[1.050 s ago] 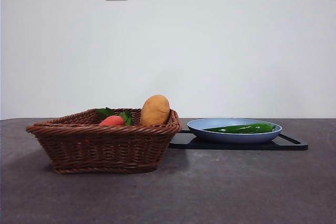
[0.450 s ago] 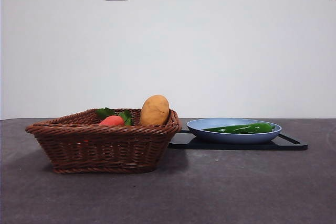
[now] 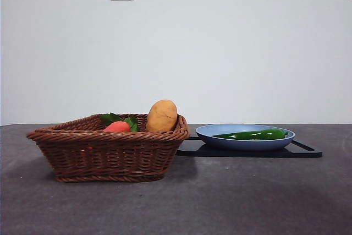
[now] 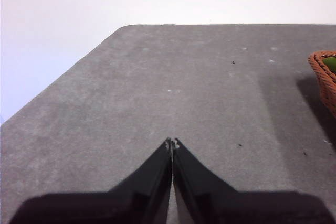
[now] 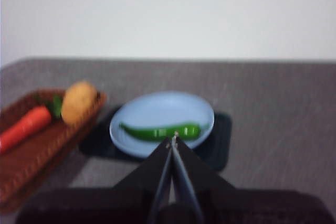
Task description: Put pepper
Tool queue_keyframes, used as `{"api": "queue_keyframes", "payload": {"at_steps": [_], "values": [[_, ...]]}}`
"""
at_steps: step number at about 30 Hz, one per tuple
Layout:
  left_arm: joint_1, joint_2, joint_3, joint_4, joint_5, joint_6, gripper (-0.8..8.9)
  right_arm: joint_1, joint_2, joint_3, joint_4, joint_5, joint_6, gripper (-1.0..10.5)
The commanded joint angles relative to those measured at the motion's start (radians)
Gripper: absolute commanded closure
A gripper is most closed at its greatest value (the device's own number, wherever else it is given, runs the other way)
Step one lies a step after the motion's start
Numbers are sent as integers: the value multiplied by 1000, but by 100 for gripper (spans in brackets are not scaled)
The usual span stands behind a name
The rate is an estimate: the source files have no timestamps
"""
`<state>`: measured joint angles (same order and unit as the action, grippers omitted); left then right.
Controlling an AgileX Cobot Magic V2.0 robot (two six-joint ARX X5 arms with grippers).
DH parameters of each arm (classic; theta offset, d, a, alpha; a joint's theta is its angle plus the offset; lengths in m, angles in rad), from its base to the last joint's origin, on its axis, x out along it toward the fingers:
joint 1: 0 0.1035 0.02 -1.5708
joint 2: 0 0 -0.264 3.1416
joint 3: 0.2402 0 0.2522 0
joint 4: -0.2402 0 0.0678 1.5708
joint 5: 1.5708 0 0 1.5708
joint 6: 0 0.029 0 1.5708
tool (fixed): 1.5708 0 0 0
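Note:
The pepper [image 3: 254,134] [image 5: 160,130], long, glossy and dark green, lies in a light-blue plate [image 3: 209,132] [image 5: 157,109] on a black tray [image 3: 300,151] right of the basket. My right gripper [image 5: 172,138] is shut and hangs above and short of the plate, holding nothing. Over bare grey table, well left of the basket, my left gripper [image 4: 171,142] is shut and holds nothing. Neither gripper appears in the front view.
A brown wicker basket [image 3: 104,149] [image 5: 31,153] stands left of the plate; in it are a tan potato [image 3: 161,115] [image 5: 77,102] and a red-orange carrot [image 3: 117,126] [image 5: 23,127] with green leaves. Its rim [image 4: 324,74] edges the left wrist view.

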<state>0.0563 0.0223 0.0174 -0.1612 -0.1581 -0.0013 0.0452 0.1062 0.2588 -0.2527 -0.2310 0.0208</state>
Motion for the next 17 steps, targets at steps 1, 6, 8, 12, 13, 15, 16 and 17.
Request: {"api": "queue_keyframes", "payload": {"at_steps": [1,6,8,12,13,15,16,17], "values": [[3,-3,-10,11,3,-6,806,1,-47,-73,23,6,17,936],[3,-3,-10,11,3,-6,806,1,-92,-159,20,6,34,936],[3,-3,-10,11,2,-6,806,1,-103,-178,20,5,34,936],[3,-3,-10,11,3,-6,806,0,-107,-200,15,6,33,936],[3,-3,-10,11,3,-6,806,0,-107,-201,13,6,29,936],[3,-3,-10,11,2,-6,806,1,-107,-202,12,5,26,936],[3,-3,-10,11,3,-6,806,1,-107,-202,12,5,26,936],[3,-3,-10,11,3,-6,806,1,-107,-202,11,5,26,936]]}}
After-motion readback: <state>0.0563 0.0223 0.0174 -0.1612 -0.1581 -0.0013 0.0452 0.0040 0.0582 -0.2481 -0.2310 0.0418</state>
